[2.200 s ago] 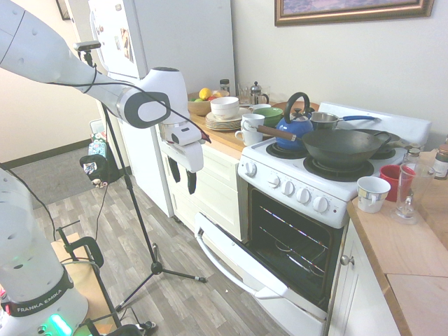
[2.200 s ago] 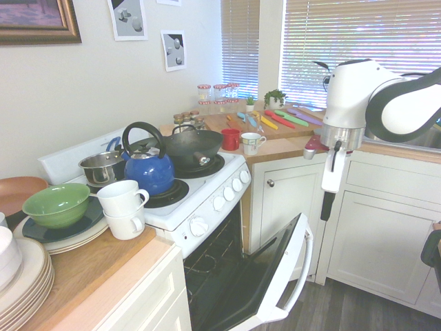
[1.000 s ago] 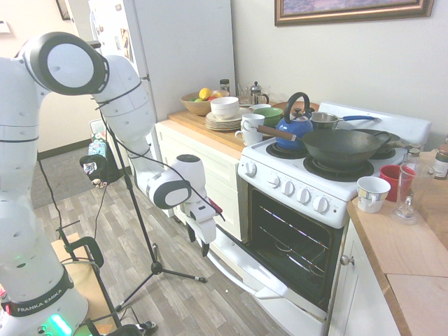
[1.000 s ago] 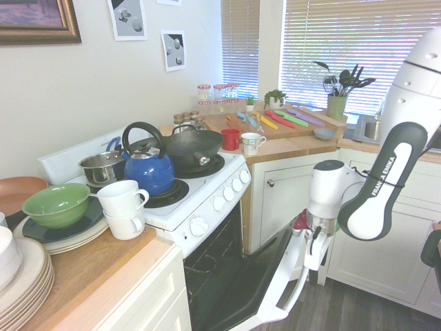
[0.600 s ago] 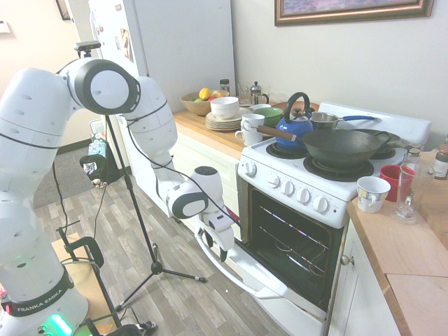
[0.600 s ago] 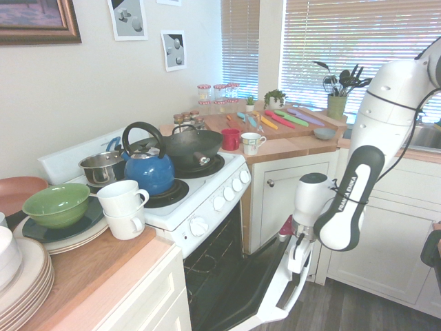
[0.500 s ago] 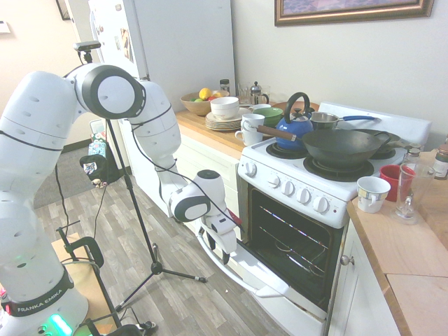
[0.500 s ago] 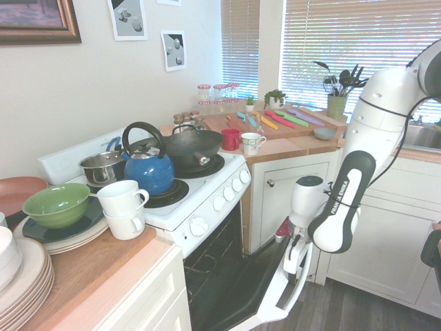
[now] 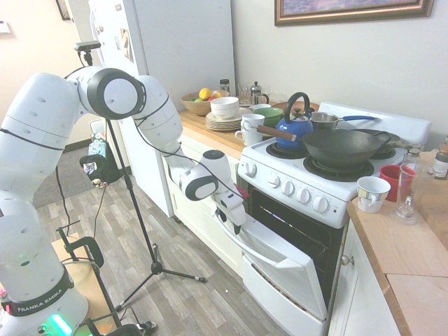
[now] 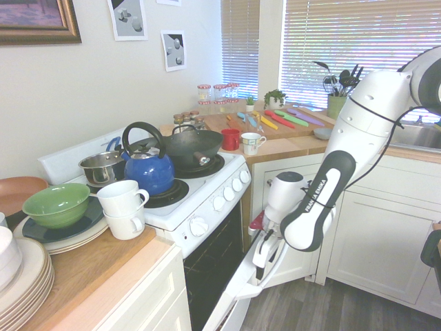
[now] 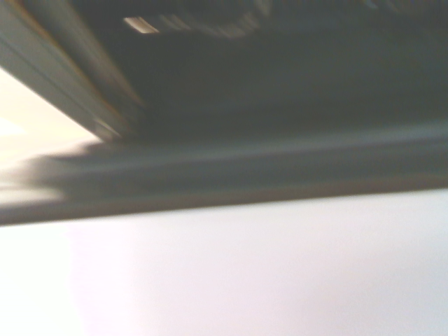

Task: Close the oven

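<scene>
Risen since half a second ago, the oven door (image 9: 283, 262) now stands partly shut, tilted out at its top edge, where before it hung lower and nearly flat. With it the claw (image 9: 236, 218) has come up and toward the picture's right, pressed at the door's top edge by the long white handle (image 9: 246, 246); its fingers are apart. At centre right stands the oven (image 9: 308, 196), a dark wok (image 9: 343, 145) and blue kettle (image 9: 294, 126) on its burners.
</scene>
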`<control>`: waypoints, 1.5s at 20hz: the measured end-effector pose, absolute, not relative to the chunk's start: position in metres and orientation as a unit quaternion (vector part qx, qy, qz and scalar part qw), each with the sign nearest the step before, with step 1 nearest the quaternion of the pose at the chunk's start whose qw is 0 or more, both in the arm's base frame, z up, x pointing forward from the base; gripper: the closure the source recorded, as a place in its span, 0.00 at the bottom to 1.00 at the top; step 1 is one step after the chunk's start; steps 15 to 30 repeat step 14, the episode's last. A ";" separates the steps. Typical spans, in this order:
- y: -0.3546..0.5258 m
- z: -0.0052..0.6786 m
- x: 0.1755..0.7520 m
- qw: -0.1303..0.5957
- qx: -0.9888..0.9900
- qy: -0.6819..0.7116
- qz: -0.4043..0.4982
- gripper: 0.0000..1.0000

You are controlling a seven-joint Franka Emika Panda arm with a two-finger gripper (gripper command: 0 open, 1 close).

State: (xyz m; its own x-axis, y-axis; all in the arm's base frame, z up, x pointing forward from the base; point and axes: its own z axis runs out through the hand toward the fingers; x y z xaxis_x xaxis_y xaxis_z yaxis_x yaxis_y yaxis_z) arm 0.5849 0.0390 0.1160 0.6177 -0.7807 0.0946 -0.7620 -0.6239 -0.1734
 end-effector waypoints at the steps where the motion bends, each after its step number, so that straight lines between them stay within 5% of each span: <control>1: 0.047 0.122 0.593 0.061 -0.897 0.430 -0.083 0.00; 9: 0.044 0.183 0.648 0.065 -0.892 0.433 -0.115 0.00; 14: -0.049 0.231 0.585 0.003 -0.910 0.411 -0.050 0.00; 30: -0.049 0.231 0.585 0.003 -0.910 0.411 -0.050 0.00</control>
